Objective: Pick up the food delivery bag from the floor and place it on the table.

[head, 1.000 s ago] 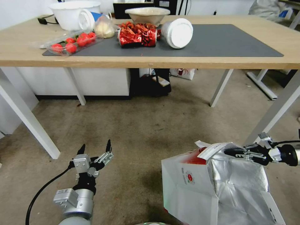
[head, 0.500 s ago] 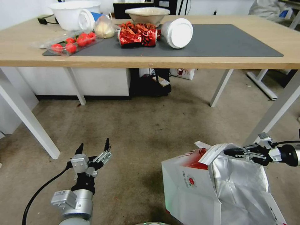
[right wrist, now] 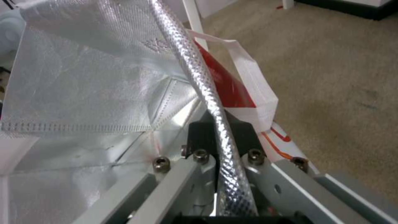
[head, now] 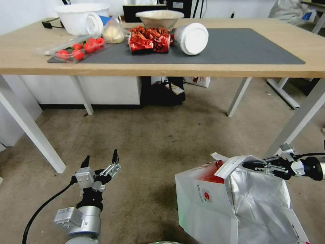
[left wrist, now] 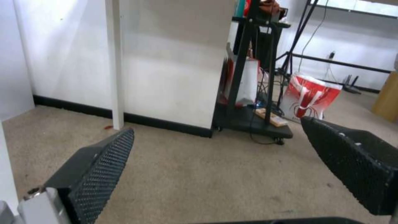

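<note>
Food delivery bag (head: 216, 206), base cut off, at five o'clock on stained floor (head: 152, 142); right gripper (head: 250, 165) apparently pinching its rim. Left gripper (head: 101, 161) spread wide. Table (head: 237, 69) at twelve.

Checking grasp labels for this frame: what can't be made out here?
- Bag base: cut off by the head view's bottom edge, so floor contact can't be told.
- Bag contents: hidden by the foil lining in the head and right wrist views.
- Right gripper fingers: mostly covered by the foil rim clamped between them, right wrist view.
- Logo text: too small, head view.
- Left gripper: open, empty.
</note>
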Tool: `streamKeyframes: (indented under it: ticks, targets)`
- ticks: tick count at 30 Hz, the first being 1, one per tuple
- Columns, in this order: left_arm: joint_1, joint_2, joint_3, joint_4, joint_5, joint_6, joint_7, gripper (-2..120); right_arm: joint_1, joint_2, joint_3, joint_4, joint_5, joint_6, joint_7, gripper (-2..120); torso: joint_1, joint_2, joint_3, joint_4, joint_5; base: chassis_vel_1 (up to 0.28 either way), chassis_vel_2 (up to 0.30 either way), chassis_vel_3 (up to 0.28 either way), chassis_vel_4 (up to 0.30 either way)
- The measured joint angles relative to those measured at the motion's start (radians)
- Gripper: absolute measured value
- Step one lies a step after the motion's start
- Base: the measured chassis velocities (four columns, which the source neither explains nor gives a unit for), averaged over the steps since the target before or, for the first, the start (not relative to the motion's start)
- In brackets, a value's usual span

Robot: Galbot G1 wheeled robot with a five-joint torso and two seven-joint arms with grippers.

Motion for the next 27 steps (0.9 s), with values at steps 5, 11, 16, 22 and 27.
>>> streamKeyframes:
  ticks: [5,11,16,22,27]
  targets:
    - [0.0,0.0,0.0,-0.004,0.001,0.001,0.0,100,-0.001,-0.001,0.002,0.0,0.0,0.0,0.0,0,0.003,0.023,0.021,0.0,0.0,0.0,0.0,0.0,0.0]
    - [0.001,0.002,-0.002,-0.007,0.001,0.002,-0.001,100,-0.002,-0.008,0.005,0.003,0.0,0.0,0.001,0,0.006,0.047,0.042,-0.0001,-0.0001,0.0,0.0,0.0,0.0]
    - [0.0,0.003,-0.002,-0.007,0.0,0.004,-0.003,100,-0.002,-0.012,0.005,0.005,0.001,0.0,0.003,0,0.008,0.068,0.061,0.0,0.0,0.0,0.0,0.0,0.0]
    - [0.0,0.003,-0.002,-0.008,0.001,0.006,-0.002,100,-0.003,-0.012,0.006,0.006,0.001,0.0,0.004,0,0.012,0.09,0.08,-0.0001,0.0,0.0,0.0,0.0,0.0]
    - [0.003,0.005,-0.004,-0.011,0.011,0.006,-0.002,100,0.0,-0.009,0.005,0.006,0.001,0.0,0.005,0,0.017,0.111,0.096,0.0,0.0,0.0,0.0,0.0,0.0]
